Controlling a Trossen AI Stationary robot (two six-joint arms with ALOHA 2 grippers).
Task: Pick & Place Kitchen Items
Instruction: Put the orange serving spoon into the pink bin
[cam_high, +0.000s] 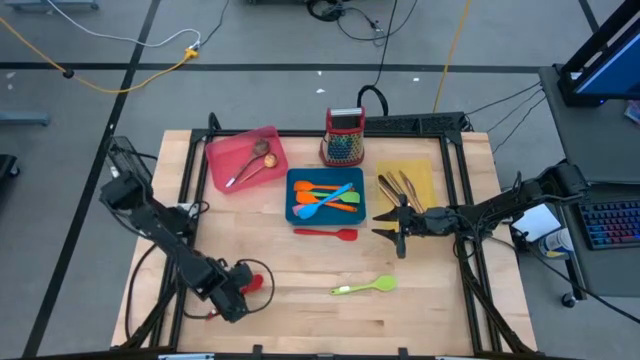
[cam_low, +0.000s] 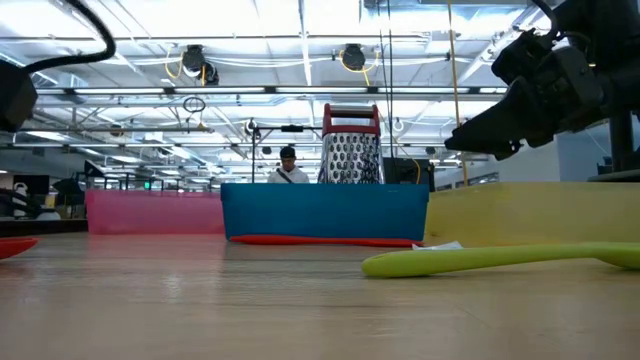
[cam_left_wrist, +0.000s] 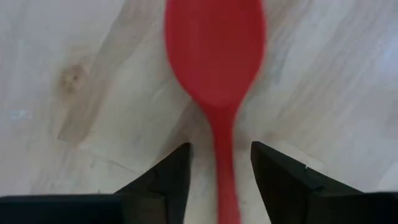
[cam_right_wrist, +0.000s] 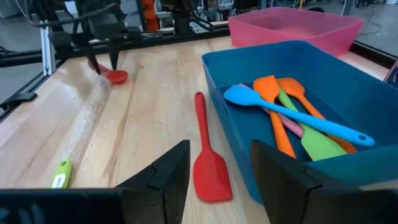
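Red silicone, a spoon (cam_left_wrist: 216, 74), lies flat on the wooden table (cam_high: 300, 310) near its front left corner. We see the left gripper (cam_left_wrist: 219, 171) over its handle, jaws apart on either side. A red spatula (cam_right_wrist: 208, 155) lies on the table just in front of the blue tray (cam_right_wrist: 367, 106). We find the right gripper (cam_right_wrist: 217, 171) hovering beside the yellow tray (cam_high: 428, 172), near the right edge, jaws apart and empty.

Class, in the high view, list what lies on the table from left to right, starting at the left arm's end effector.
Left end effector → red spoon → pink tray → blue tray → green spoon → right end effector
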